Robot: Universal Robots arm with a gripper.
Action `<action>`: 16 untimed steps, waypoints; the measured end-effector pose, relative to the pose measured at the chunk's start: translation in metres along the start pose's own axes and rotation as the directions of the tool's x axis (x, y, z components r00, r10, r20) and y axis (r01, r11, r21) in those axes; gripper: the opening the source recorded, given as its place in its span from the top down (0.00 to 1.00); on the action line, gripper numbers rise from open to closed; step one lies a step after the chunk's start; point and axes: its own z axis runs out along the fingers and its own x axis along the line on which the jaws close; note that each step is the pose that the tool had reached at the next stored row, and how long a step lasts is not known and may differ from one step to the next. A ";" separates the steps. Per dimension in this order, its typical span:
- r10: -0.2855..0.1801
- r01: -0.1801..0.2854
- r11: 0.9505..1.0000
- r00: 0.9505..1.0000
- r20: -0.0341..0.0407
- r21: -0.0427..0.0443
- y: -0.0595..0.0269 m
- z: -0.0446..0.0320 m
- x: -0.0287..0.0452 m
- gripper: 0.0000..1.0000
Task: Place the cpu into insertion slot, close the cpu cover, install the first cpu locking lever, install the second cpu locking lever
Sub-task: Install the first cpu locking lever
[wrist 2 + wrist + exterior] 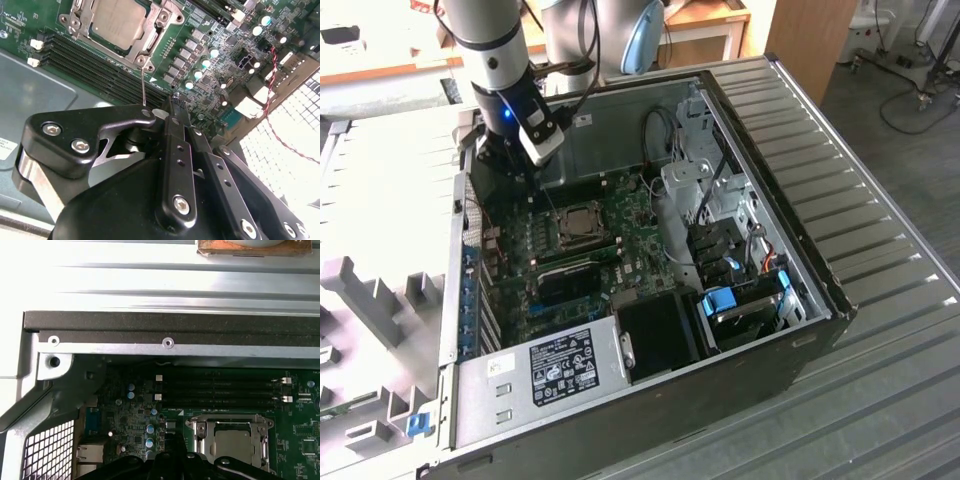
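Note:
The cpu (116,21) (235,444) lies flat in its socket on the green motherboard, its dull metal top showing through the window of the cpu cover (151,41) (207,439). The cover lies down over it, and the insertion slot is hidden beneath them. In the exterior view the cpu (582,222) sits mid-board. A thin wire locking lever (143,86) rises from the socket's corner towards my gripper. My gripper (172,106) (520,170) hovers beside the socket, over the board's corner near the rear wall. Its black fingers are shut together with nothing seen between them.
Long black memory slots (95,62) (220,390) run alongside the socket. The case's rear wall (150,322) and perforated grille (295,130) stand close by. A red-black wire (273,95) hangs near the grille. A power supply (555,365) and a drive cage (730,300) fill the case's other end.

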 end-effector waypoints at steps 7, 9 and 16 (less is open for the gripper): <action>0.000 0.000 1.000 1.000 0.000 0.001 0.0009 0.0001 0.0000 0.90; 0.000 0.000 1.000 1.000 0.000 0.001 0.0016 0.0002 0.0000 0.90; 0.000 0.000 1.000 1.000 0.000 0.001 0.0028 0.0005 0.0000 0.90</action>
